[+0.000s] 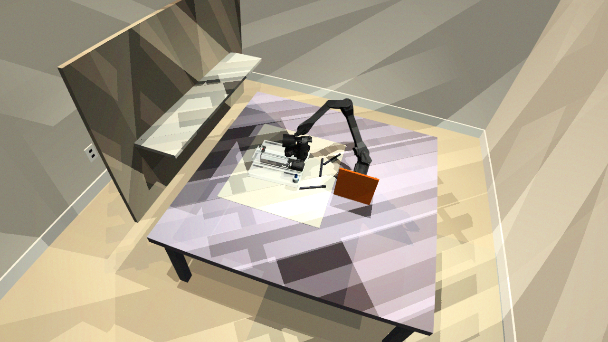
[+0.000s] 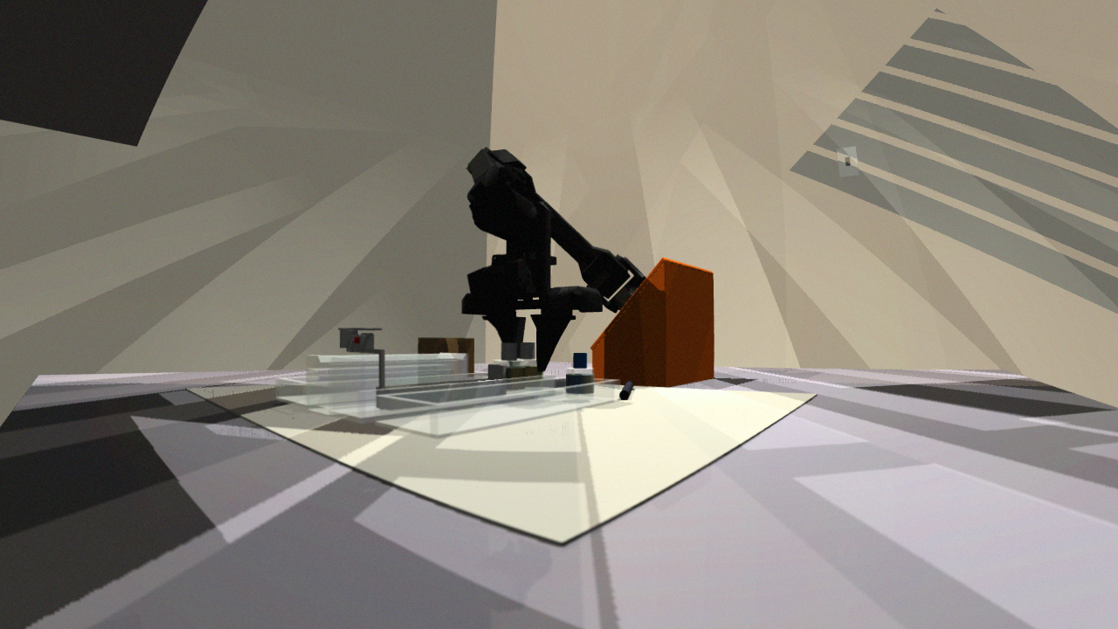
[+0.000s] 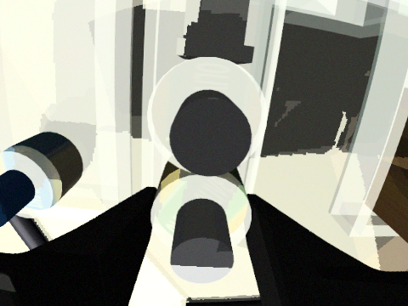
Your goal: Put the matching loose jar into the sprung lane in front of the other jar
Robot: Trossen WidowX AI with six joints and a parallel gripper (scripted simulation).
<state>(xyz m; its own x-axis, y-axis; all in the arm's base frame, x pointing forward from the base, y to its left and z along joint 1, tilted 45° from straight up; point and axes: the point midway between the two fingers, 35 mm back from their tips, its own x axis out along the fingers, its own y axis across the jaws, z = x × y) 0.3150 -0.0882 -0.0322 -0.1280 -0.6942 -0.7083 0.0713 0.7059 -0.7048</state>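
Note:
My gripper is shut on the grey-capped jar. It holds the jar upright and low at the front end of the clear sprung lane. The matching grey-capped jar stands in the lane just behind it, and the two touch. The dark pusher plate shows behind the rear jar. I cannot tell whether the held jar rests on the lane floor.
A blue-capped jar stands just outside the lane's front corner. An orange block stands near the arm's base. Black rods lie on the cream mat. A wall shelf is at the left.

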